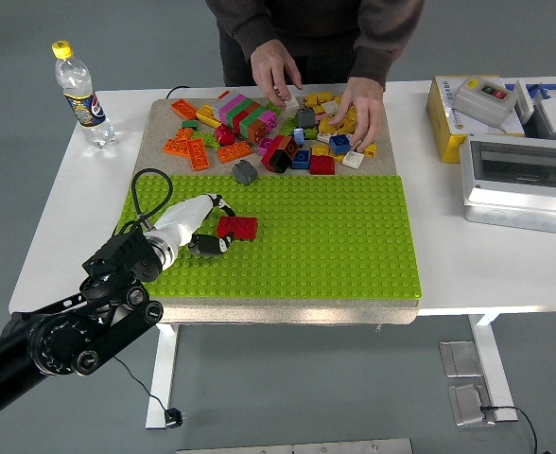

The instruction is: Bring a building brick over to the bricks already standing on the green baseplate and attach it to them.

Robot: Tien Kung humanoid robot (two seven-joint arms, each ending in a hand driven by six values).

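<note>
A red brick lies low over the left part of the green baseplate. My left hand comes in from the lower left and is shut on the brick's left end, thumb below and fingers above. I see no other brick standing on the baseplate. Loose bricks of many colours lie in a pile on the tan mat beyond the plate. The person's two hands rest in that pile, one hand at its middle and the other hand on the yellow bricks at its right.
A grey piece lies at the baseplate's far edge. A water bottle stands at the table's far left. A yellow box and a grey electrical enclosure sit at the right.
</note>
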